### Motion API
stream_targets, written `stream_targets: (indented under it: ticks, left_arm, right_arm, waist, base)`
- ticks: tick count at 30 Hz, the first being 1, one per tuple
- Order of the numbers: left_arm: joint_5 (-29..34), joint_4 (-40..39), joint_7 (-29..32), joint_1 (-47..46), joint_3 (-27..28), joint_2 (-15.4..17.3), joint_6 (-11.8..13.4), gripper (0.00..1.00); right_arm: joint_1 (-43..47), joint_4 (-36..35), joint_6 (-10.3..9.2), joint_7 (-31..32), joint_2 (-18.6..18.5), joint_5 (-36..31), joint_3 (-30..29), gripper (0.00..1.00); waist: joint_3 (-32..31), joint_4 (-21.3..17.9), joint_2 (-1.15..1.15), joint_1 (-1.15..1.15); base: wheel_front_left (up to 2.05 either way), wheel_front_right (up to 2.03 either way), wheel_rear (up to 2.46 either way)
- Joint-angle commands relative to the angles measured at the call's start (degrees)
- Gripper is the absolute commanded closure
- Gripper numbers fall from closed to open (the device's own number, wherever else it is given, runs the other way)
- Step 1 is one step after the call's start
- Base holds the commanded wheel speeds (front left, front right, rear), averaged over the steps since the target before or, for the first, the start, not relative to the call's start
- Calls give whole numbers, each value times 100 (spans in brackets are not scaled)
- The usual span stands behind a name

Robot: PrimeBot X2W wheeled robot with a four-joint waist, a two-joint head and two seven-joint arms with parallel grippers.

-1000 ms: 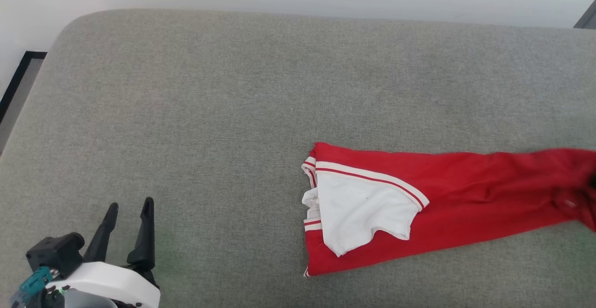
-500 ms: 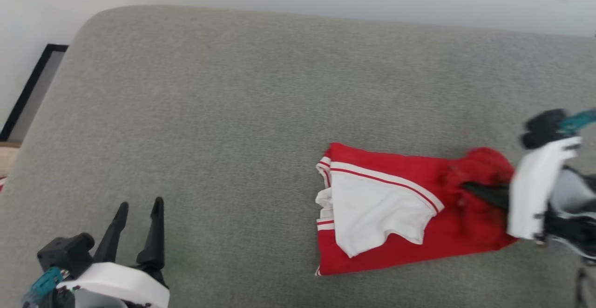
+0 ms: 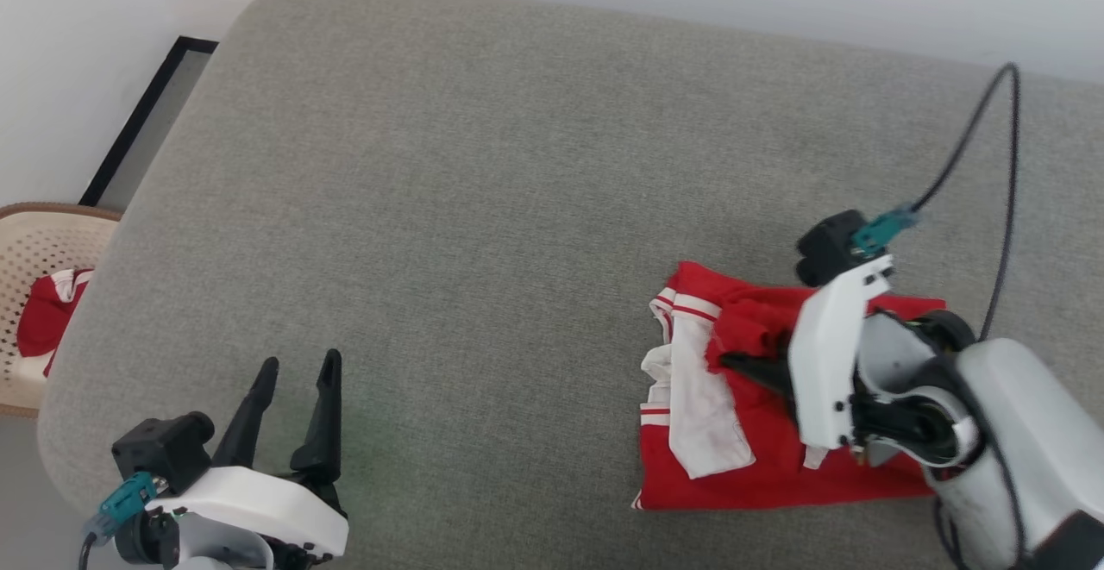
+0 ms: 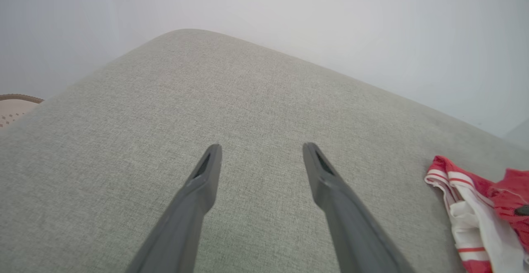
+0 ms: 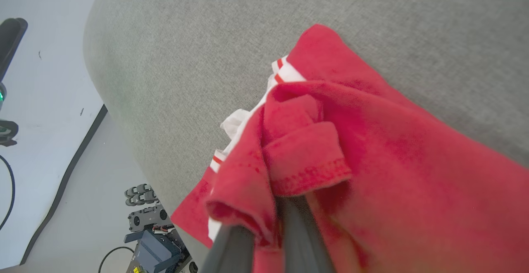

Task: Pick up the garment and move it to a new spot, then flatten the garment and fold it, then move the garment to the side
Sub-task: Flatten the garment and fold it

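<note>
Grey woven upholstery [image 3: 483, 173] is spread below a pale wall. One garment [image 3: 742, 484], bright red with white bands, is bunched on it toward four o'clock in the head view, and a white lining is turned out on the side facing nine o'clock. Two grippers are seen. The right gripper [image 3: 733, 361] is laid over the garment and points toward nine o'clock; its two fingers are pinched together on a red fold, which is gathered over their tips in the right wrist view. The left gripper [image 3: 300, 361] is held at seven o'clock above bare upholstery, well apart from the garment, with its two fingers spread wide and nothing between them. One beige lattice basket [image 3: 52, 209] is placed at nine o'clock, beyond the cushion's edge, and one red-and-white cloth [image 3: 43, 320] is lying inside it.
</note>
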Motion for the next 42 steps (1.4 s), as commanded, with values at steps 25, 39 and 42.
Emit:
stream_targets:
  ticks: [25, 39, 42]
  left_arm:
    - [102, 19, -39, 182, 465, 49, -39, 0]
    - [224, -87, -41, 719, 826, 294, 23, 0]
    - [313, -76, -40, 840, 900, 314, 28, 0]
  right_arm:
    - [-121, -399, 0, -1348, -743, 246, -75, 0]
    - [839, -199, 0, -3855, -1049, -666, -827, 0]
    - [1043, -33, 0, -4450, -1086, -926, -863, 0]
  waist:
    - [-355, -794, 0, 0]
    - [-776, -1477, 0, 0]
    - [-871, -1583, 0, 0]
  base:
    - [0, 0, 0]
    - [0, 0, 0]
    - [0, 0, 0]
